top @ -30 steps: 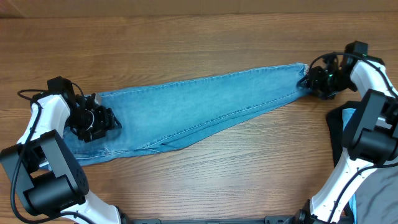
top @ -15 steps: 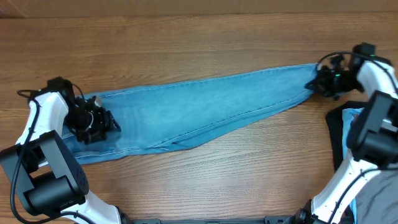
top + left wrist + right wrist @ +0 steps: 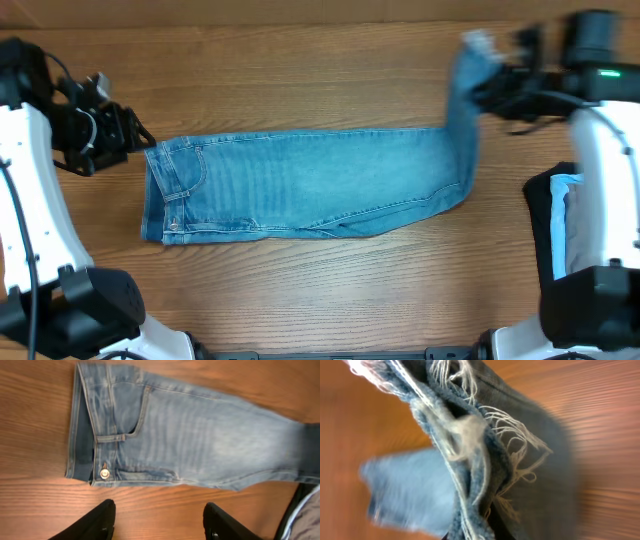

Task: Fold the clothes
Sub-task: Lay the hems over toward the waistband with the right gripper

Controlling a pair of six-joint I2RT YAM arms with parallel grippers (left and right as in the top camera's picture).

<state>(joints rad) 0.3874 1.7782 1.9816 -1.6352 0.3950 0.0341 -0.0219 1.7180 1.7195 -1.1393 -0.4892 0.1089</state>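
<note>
The light blue jeans (image 3: pixel 300 185) lie lengthwise across the table, folded leg on leg, waistband at the left. The waist with its metal button shows in the left wrist view (image 3: pixel 150 435). My left gripper (image 3: pixel 135 135) is open and empty, raised just left of the waistband; its fingers (image 3: pixel 160 520) hover over bare wood. My right gripper (image 3: pixel 490 85) is shut on the frayed hems of the jeans (image 3: pixel 470 445) and holds the leg ends up above the table at the right.
A pile of black, pale cyan and grey garments (image 3: pixel 565 225) lies at the table's right edge, below the right arm. The table is brown wood (image 3: pixel 300 290).
The left gripper has let go of the waist and risen up and left. The right gripper has lifted the leg ends off the table and carried them left. The jeans now lie straighter.
</note>
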